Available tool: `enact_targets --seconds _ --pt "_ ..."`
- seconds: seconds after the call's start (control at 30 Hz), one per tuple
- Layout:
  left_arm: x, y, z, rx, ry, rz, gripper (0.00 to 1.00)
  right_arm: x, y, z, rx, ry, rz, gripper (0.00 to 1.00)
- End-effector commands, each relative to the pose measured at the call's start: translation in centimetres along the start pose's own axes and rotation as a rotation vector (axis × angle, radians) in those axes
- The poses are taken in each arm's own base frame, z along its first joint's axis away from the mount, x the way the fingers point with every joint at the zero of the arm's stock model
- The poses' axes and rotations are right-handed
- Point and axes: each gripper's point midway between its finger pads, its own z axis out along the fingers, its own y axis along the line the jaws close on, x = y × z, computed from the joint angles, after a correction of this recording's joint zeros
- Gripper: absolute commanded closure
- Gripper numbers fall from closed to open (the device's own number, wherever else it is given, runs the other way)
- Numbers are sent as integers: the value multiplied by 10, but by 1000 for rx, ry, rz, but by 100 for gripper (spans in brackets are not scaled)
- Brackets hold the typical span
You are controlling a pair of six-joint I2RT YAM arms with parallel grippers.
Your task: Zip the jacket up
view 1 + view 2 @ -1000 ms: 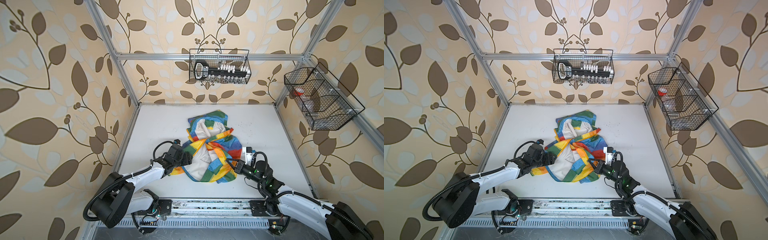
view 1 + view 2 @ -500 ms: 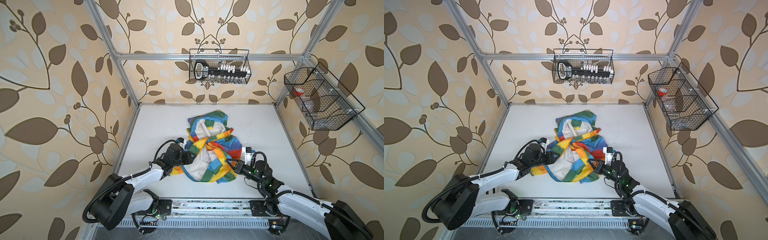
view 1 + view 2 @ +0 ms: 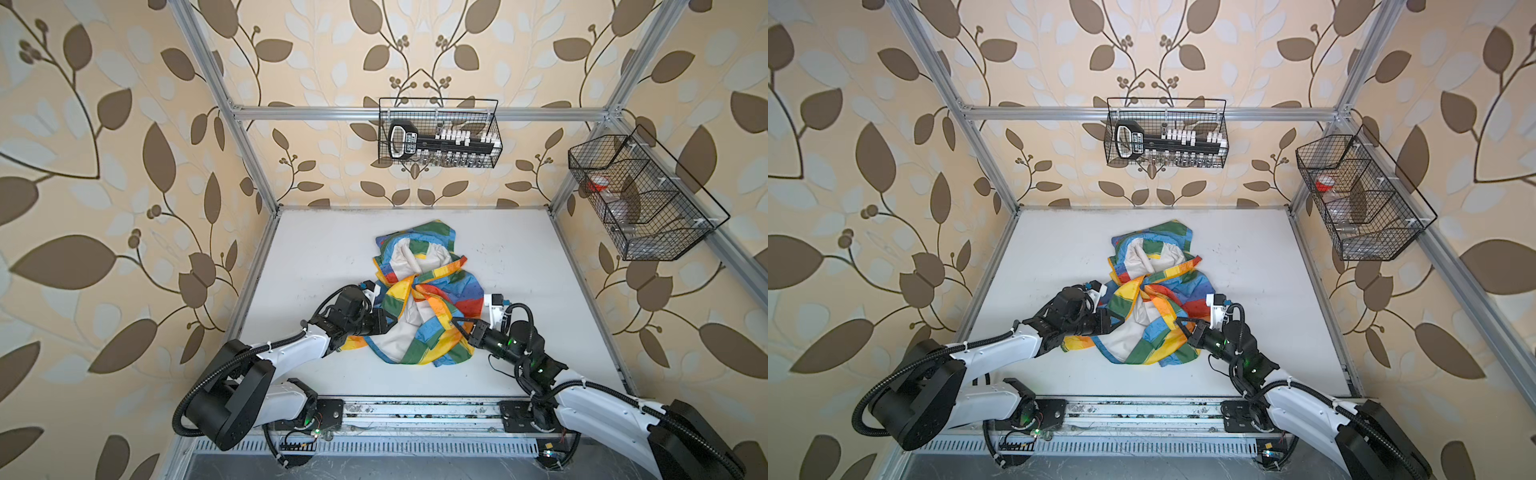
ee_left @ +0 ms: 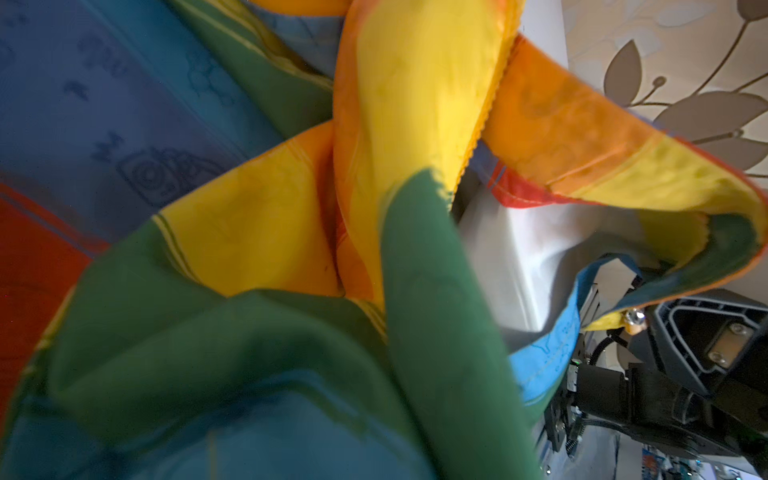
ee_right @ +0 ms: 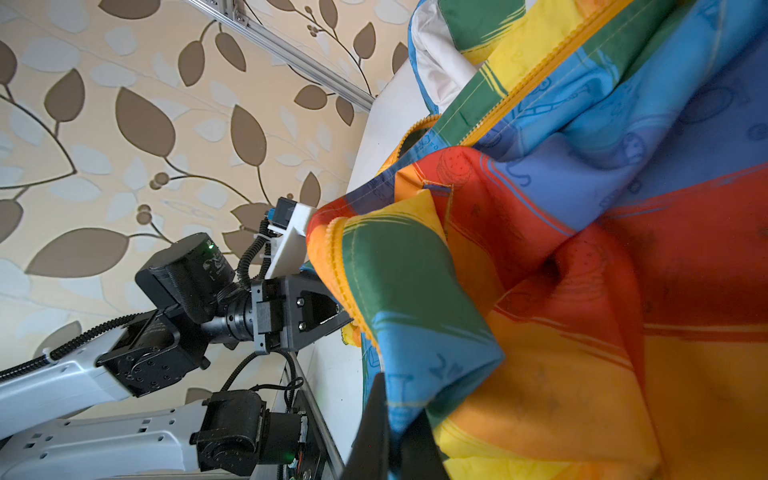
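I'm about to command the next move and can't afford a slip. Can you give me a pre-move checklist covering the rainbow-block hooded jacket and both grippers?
1. Right gripper grip: ok. It is shut on a fold at the near right side of the crinkly rainbow-block jacket.
2. Left gripper grip: cannot tell. Its tips meet the jacket's left edge, but fabric hides the jaws.
3. Jacket spread flat: not ok. It is bunched and twisted, with the off-white lining showing.
4. Orange-yellow zipper teeth joined: not ok. The front lies open.
5. Zipper slider located: cannot tell.
6. Jacket on the white tabletop, away from its edges: ok.
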Motion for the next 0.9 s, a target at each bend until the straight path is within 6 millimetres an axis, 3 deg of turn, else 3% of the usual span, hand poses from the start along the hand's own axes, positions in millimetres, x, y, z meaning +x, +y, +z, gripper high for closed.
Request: enact_targets --seconds 0.0,0.1,0.3,0.47,0.87 --pt "-6 -10 -3 29 12 30 63 -9 13 1 -42 -21 2 100" --pt "-4 -8 -3 15 24 30 70 -9 12 1 -39 -23 5 100" --pt "-8 -10 2 21 26 19 77 -9 12 1 -40 -23 6 100" --pt "-12 -12 11 39 41 8 71 -9 12 1 -41 -23 7 100" --pt "-18 -3 22 7 36 -15 75 -8 11 1 -38 -23 12 100"
